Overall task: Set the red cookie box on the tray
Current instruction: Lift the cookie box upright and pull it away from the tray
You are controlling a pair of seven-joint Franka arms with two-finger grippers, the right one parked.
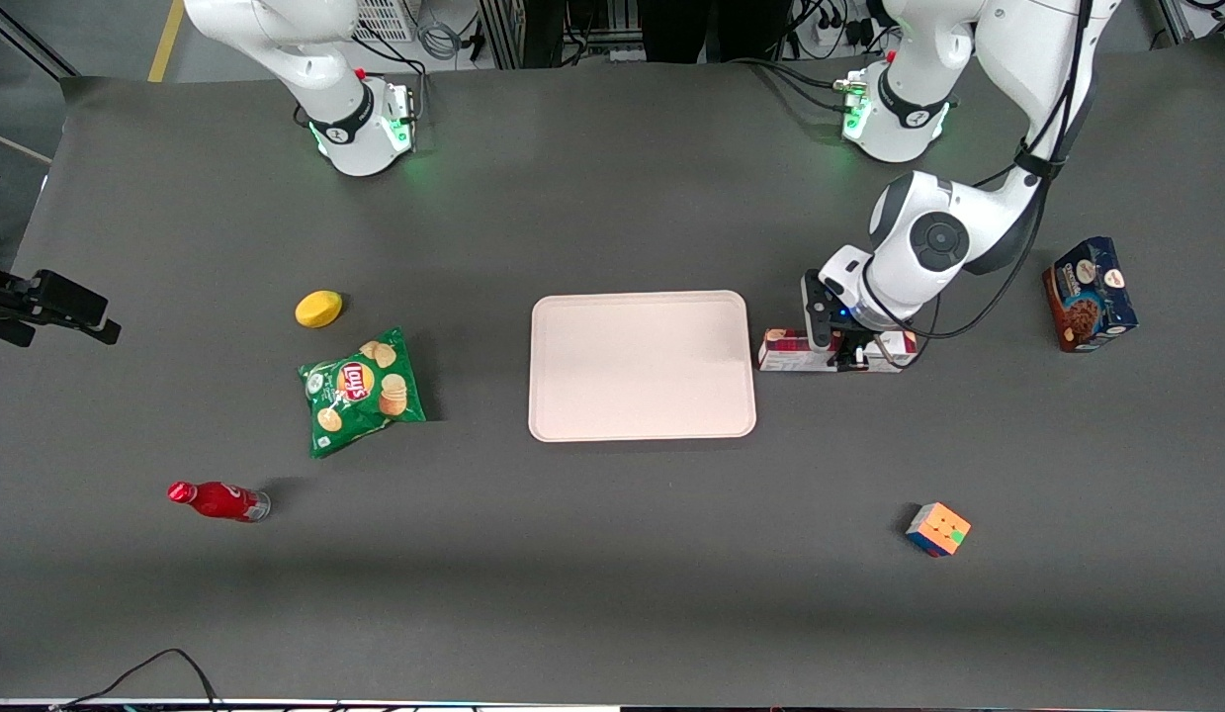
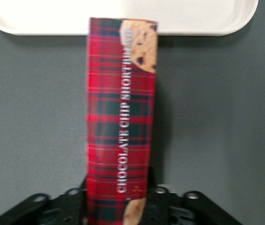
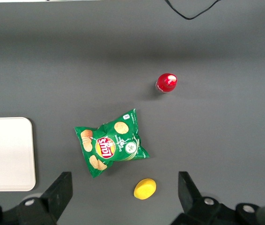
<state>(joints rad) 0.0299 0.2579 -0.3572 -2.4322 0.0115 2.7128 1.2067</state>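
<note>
a dark grey desk (image 1: pixel 612 554) seen from above, with a large pale beige-pink tray (image 1: pixel 642 366) lying flat near its middle. just off the tray's 3 o'clock edge, toward the working arm's end of the desk, the red cookie box (image 1: pixel 782 349) lies flat on the desk with its white end nearly touching the tray's rim. the left arm's hand (image 1: pixel 847 354) is down over the middle of the box, its fingers closed against the long sides of the carton. the wrist view shows the red plaid box (image 2: pixel 121 117) gripped between the two black fingers (image 2: pixel 74 197), its long axis pointing straight at the tray (image 2: pixel 39 16). at the box's 3 o'clock, well apart, stands a blue-and-brown cookie box (image 1: pixel 1090 294). a colour cube (image 1: pixel 937 529) sits at the tray's 4 o'clock. toward the parked arm's end lie a green chip bag (image 1: pixel 362 391), a yellow lemon (image 1: pixel 318 309) and a red bottle (image 1: pixel 218 500) on its side.
</note>
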